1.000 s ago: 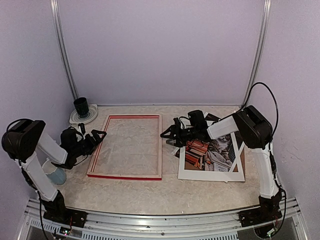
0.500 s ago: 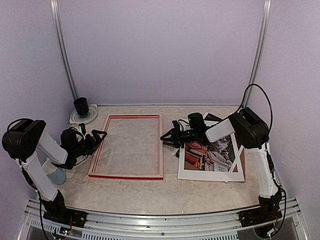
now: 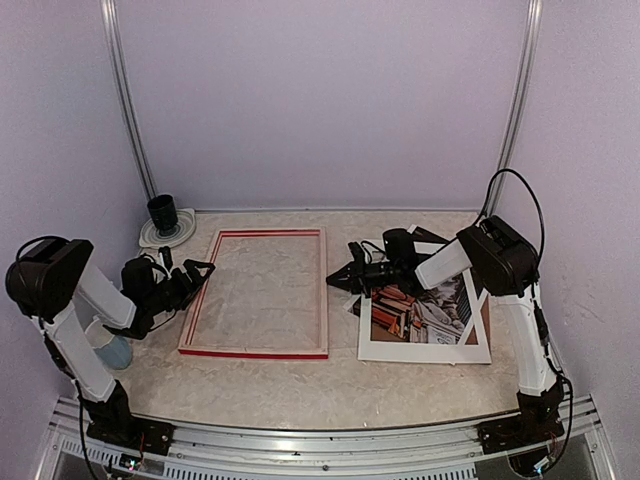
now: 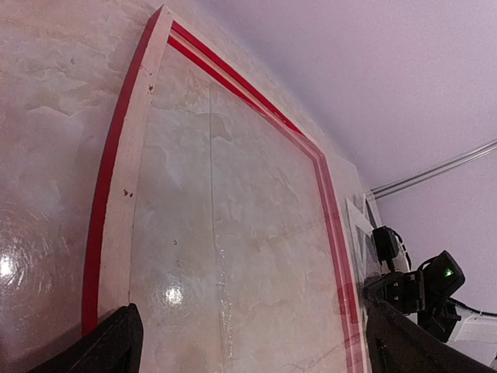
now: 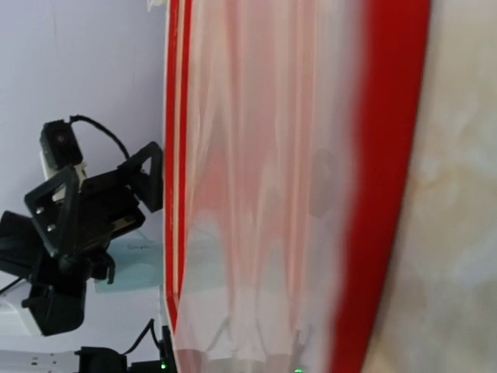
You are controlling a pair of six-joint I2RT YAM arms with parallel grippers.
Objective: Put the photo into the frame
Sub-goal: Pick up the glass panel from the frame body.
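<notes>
Far left rear: black cup (image 3: 162,211) on a white saucer (image 3: 150,236). A pale blue cup (image 3: 116,352) stands under my left forearm.

My left claw (image 3: 199,270): fingers spread wide, holding nothing, low over the table (image 3: 300,388) just beside the far part of the frame's left rail. In the left wrist view both finger tips show at the bottom corners, with the rail between them.

The frame (image 3: 255,352) lies flat, centre-left, pale rails with red edges, between my two claws.

My right claw (image 3: 335,279): closed tight, tips pointing left, just beside the frame's right rail. I cannot make out anything in it. The right wrist view is blurred red rail.

The photo (image 3: 420,308) lies flat, right of the frame, showing in the window of the white mat (image 3: 420,353). A brown board (image 3: 485,318) peeks out at the mat's right side.
</notes>
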